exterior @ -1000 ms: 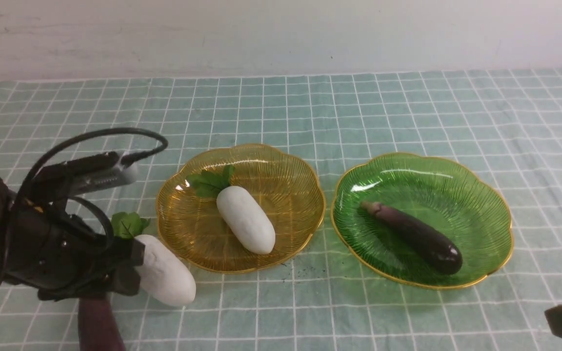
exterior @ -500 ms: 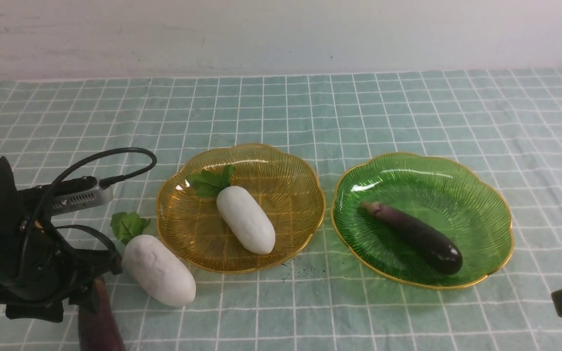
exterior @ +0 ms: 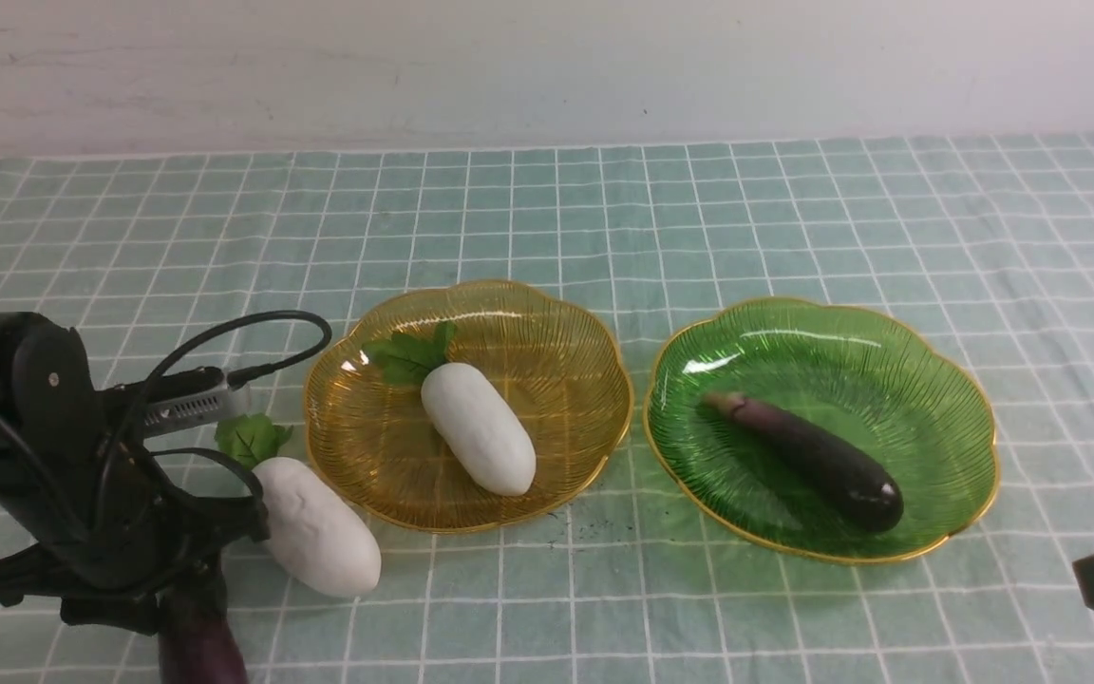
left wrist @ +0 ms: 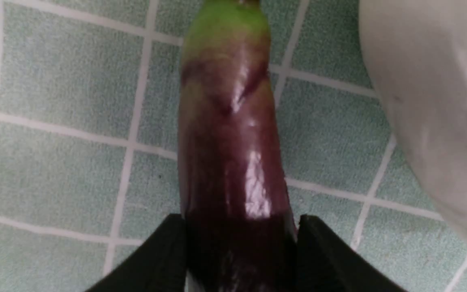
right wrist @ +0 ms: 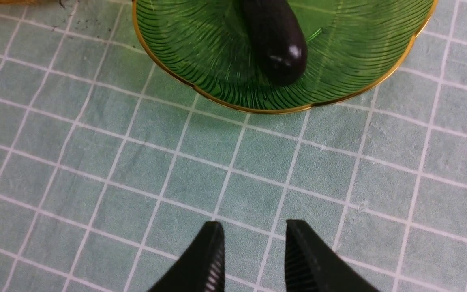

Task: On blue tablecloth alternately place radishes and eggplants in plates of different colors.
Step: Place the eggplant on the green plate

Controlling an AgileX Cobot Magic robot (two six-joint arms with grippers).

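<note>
Eggplant at the near left, stem end pointing away from the robot, is between the two open fingers of the left gripper, not yet gripped. It rests on the blue tablecloth. Just to its right lies a loose radish, beside the amber plate that holds the second radish. Farther right, the green plate holds the other eggplant. The right gripper hangs near that plate, fingers slightly apart, holding nothing.
</note>
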